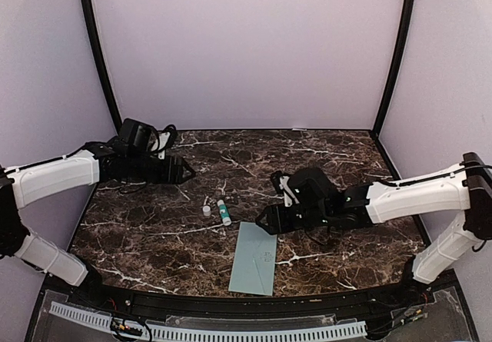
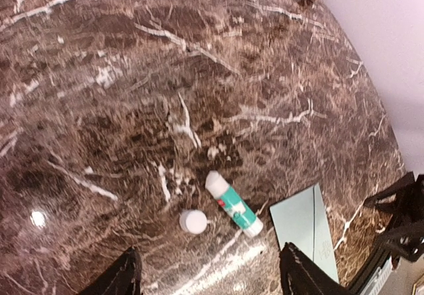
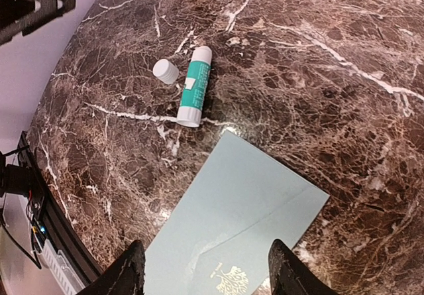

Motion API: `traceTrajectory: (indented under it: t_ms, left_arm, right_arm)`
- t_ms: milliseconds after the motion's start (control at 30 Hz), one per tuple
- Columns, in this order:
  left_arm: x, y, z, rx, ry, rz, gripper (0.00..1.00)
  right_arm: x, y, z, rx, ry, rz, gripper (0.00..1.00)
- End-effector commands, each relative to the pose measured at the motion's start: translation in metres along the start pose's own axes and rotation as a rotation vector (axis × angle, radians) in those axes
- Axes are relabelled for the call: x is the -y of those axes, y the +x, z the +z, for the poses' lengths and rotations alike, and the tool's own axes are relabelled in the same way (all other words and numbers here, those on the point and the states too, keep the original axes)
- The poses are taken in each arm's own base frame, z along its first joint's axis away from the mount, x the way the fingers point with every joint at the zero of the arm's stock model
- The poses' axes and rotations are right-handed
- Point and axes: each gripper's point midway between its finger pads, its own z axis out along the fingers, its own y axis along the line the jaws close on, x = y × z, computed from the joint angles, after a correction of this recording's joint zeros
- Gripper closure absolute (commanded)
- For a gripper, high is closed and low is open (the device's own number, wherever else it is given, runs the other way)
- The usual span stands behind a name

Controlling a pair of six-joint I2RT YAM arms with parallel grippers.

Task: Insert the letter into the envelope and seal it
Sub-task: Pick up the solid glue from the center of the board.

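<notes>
The left gripper (image 1: 184, 171) hangs over the far left of the table (image 1: 346, 157), its fingers (image 2: 126, 276) spread wide with nothing between them. The right gripper (image 1: 264, 220) hovers above the far end of the envelope (image 1: 255, 259). Its fingers (image 3: 286, 272) are also spread, with the envelope's pale sheet showing in the gap. The tips do not touch the paper.

The envelope lies flat on the marble at the near middle of the table, its long side running from near to far and tilted a little. A small gold tree mark (image 3: 230, 283) faces up on it. A glue stick (image 1: 224, 212) lies on its side just far-left of the envelope, apart from it. Its white cap (image 1: 206, 210) stands just left of it.
</notes>
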Motion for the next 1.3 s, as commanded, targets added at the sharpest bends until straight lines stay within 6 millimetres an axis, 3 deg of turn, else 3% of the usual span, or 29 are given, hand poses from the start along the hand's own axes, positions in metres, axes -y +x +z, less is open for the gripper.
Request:
traceTrajectory:
  t_ms: [0, 100, 233, 400, 533, 733, 900, 1067, 1267]
  left_arm:
    - [0.006, -0.061, -0.033, 0.197, 0.021, 0.066, 0.30]
    - [-0.004, -0.072, -0.044, 0.253, -0.039, 0.106, 0.29]
    - [-0.018, -0.057, -0.039, 0.256, -0.082, 0.123, 0.28]
    - [-0.003, -0.046, -0.027, 0.203, 0.034, 0.102, 0.30]
    - [0.001, -0.047, -0.026, 0.194, 0.054, 0.101, 0.31]
    - [0.003, -0.049, -0.035, 0.218, 0.051, 0.110, 0.31]
    - [0.005, -0.050, -0.039, 0.228, 0.055, 0.116, 0.30]
    - [0.006, -0.051, -0.040, 0.229, 0.058, 0.116, 0.30]
    - [0.008, -0.050, -0.039, 0.224, 0.071, 0.116, 0.30]
  right_arm:
    - [-0.010, -0.006, 0.011, -0.007, 0.058, -0.047, 0.39]
    - [-0.017, -0.006, 0.023, -0.028, 0.073, -0.059, 0.40]
    - [-0.026, -0.001, 0.037, -0.066, 0.044, -0.048, 0.48]
    - [-0.033, 0.003, 0.062, -0.108, 0.034, -0.056, 0.48]
    - [-0.041, -0.009, 0.084, -0.108, 0.059, -0.071, 0.44]
    - [-0.037, -0.021, 0.111, -0.083, 0.130, -0.054, 0.40]
    - [-0.027, -0.025, 0.135, -0.094, 0.233, -0.085, 0.44]
    - [-0.033, -0.033, 0.147, -0.082, 0.235, -0.099, 0.47]
    - [-0.029, -0.027, 0.160, -0.107, 0.253, -0.112, 0.46]
